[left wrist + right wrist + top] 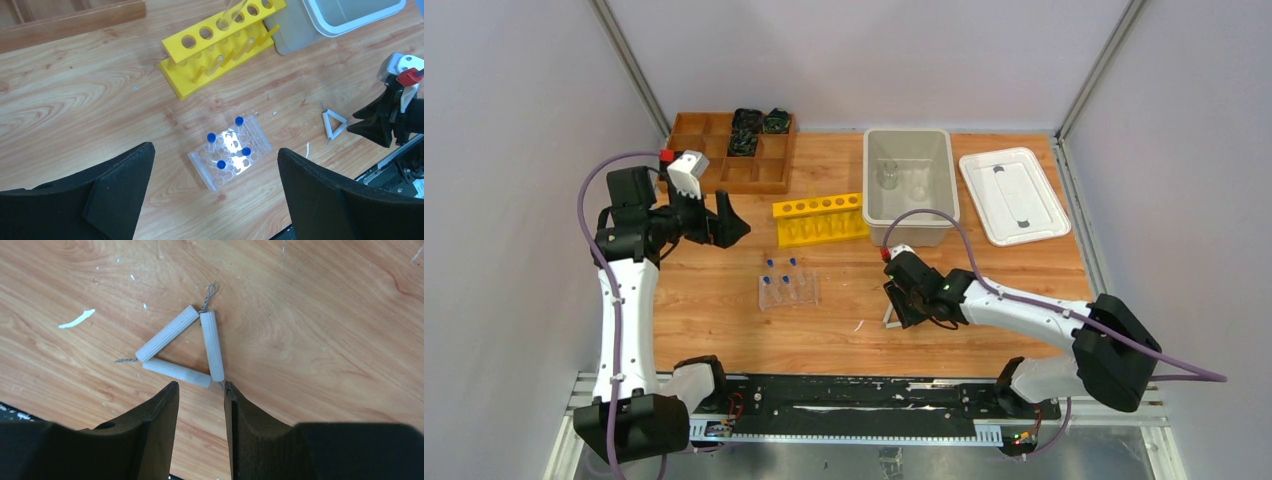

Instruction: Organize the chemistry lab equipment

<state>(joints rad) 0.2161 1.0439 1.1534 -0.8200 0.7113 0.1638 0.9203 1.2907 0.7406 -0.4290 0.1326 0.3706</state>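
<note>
Right pincer (pixel 200 387), slightly parted, empty, hovers beside white triangle frame (pixel 167 337) lying flat on table (pixel 325 315), its twisted-wire corner pointing away.

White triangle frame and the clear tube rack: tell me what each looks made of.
White triangle frame: three matte, ribbed white tubes, likely ceramic or clay, strung on grey metal wire twisted at the corners. Clear tube rack: probably glossy transparent plastic; its walls are see-through and throw bright glare.
</note>
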